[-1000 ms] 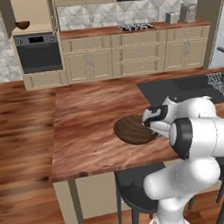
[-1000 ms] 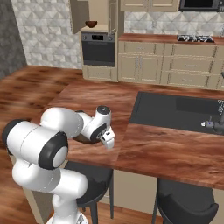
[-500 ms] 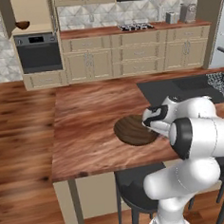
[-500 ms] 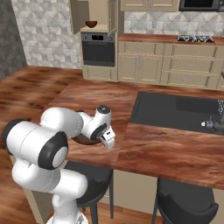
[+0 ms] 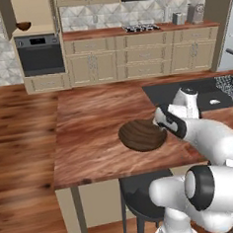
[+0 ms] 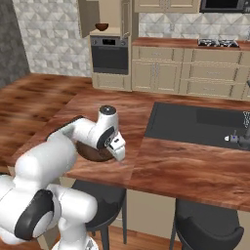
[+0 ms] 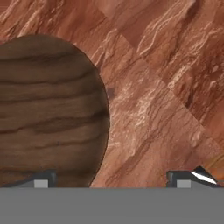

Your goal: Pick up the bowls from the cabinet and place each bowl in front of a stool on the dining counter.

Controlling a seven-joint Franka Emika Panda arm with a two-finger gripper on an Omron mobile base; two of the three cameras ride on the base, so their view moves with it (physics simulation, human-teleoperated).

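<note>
Bowl (image 7: 48, 109) sits flat on the dining counter (image 7: 166, 65), and your gripper (image 7: 113, 178) hangs just above its rim with the fingers spread wide, holding nothing. One fingertip is over the bowl's edge, the other over bare wood beside it. A stool (image 5: 140, 201) stands below the counter edge near your arm. Far beyond your hand, a second bowl (image 5: 23, 25) rests in the cabinet (image 5: 31, 14).

Near bowl (image 5: 142, 135): dark wood, banded grain, matt. Table (image 5: 90, 135): reddish-brown wood grain, smooth, slight sheen. Sink (image 6: 195, 124): matt black. Stool (image 6: 210, 229): black, matt.
</note>
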